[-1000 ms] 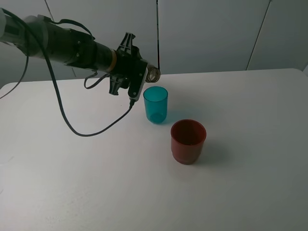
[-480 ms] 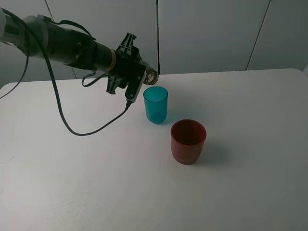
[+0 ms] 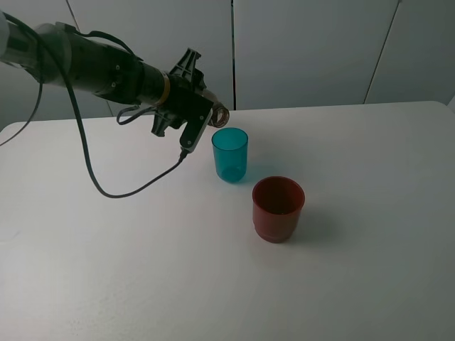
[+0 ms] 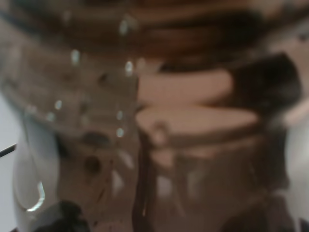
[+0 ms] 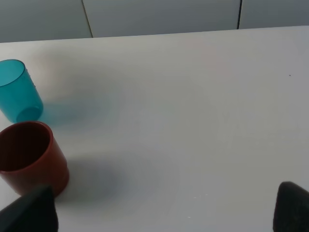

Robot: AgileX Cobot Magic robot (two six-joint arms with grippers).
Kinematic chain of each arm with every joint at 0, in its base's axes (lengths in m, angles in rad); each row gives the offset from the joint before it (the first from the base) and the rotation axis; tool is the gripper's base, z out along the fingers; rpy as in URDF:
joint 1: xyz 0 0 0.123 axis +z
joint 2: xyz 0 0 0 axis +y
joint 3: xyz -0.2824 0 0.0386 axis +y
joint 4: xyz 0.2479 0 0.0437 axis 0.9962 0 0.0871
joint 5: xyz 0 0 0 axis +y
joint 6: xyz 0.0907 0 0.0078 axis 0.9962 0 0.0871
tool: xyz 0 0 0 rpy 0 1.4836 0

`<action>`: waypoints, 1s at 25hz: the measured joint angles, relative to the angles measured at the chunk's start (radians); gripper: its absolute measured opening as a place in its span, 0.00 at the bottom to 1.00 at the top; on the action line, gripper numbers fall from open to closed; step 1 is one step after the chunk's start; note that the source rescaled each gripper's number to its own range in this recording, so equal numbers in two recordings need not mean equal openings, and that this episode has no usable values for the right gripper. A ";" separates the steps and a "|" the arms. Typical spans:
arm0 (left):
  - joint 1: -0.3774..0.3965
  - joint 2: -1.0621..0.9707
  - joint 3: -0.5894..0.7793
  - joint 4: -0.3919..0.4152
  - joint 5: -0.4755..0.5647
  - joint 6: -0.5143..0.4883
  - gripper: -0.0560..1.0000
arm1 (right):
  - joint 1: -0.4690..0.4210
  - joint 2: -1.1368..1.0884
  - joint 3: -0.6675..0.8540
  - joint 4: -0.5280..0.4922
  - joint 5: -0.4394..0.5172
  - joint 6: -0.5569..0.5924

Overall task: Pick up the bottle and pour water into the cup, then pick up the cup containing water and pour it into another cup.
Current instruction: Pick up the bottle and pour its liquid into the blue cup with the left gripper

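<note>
From the high camera, the left claw (image 3: 200, 105) is clamped on the bottle (image 3: 221, 112), which is tipped steeply. Its open mouth hangs just above the teal cup (image 3: 230, 153), off the rim toward eleven o'clock. No stream of water shows, and I cannot tell whether the teal cup holds any. The red cup (image 3: 278, 208) stands upright at about four o'clock from the teal one, near it but apart, on the white desk (image 3: 355, 263).

The left wrist camera is filled by the bottle (image 4: 145, 121), a blurred brownish wall with droplets clinging to it, so water has been in it.

The right wrist camera shows the right claw (image 5: 161, 215) with its fingers partly open and nothing between them, low over the desk (image 5: 193, 96). The teal cup (image 5: 17, 92) and red cup (image 5: 29, 154) stand side by side, not touching.

By my reading the bottle is picked up and the first pour is in hand. Setting the bottle aside, lifting the teal cup and emptying it into the red one all remain.
</note>
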 joint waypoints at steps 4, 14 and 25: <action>-0.003 0.000 0.000 0.002 0.006 0.000 0.08 | 0.000 0.000 0.000 0.000 0.000 0.000; -0.017 0.000 0.000 0.027 0.046 0.000 0.08 | 0.000 0.000 0.000 0.000 0.000 0.000; -0.035 0.000 0.000 0.054 0.084 0.000 0.08 | 0.000 0.000 0.000 0.000 0.000 0.000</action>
